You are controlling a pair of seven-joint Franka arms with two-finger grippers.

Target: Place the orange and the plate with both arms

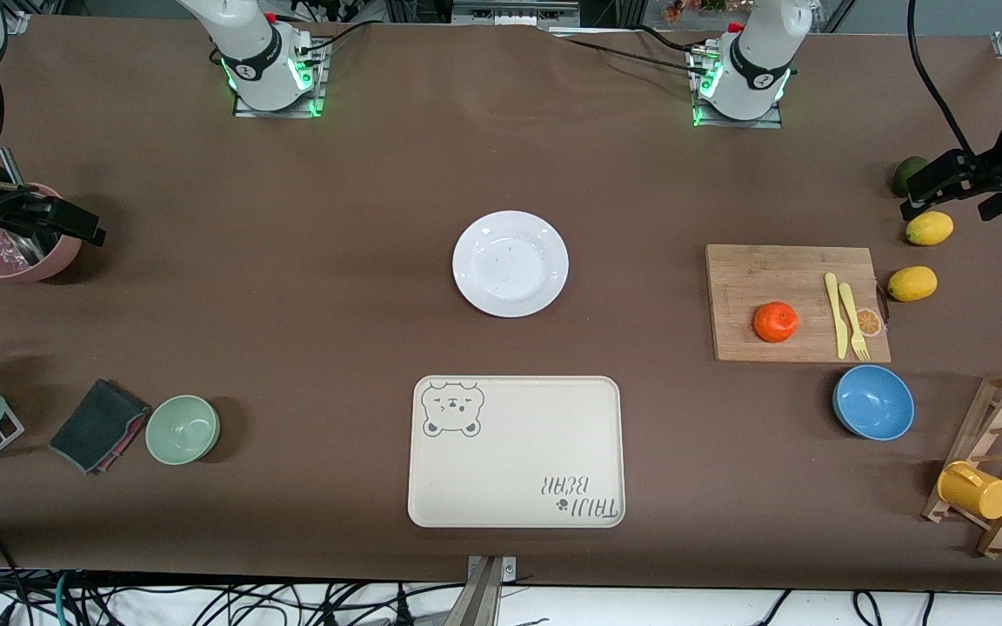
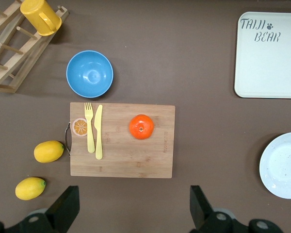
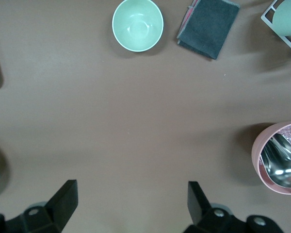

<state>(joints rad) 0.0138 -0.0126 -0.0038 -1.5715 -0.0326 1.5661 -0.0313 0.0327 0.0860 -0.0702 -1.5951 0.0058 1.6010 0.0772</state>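
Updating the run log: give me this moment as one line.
orange: on cutting board, untouched | plate: bare, mid-table | left claw: open, up | right claw: open, up

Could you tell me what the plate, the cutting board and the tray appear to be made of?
The plate looks like glazed ceramic, or perhaps melamine: white and glossy with soft reflections. The cutting board is wood, likely bamboo, given its pale tan grain. The tray seems to be matte plastic: cream, with printed bear artwork and no sheen.

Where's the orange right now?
The orange sits on the cutting board toward the left arm's end of the table, beside the yellow knife and fork, farther from the front camera than the blue bowl.
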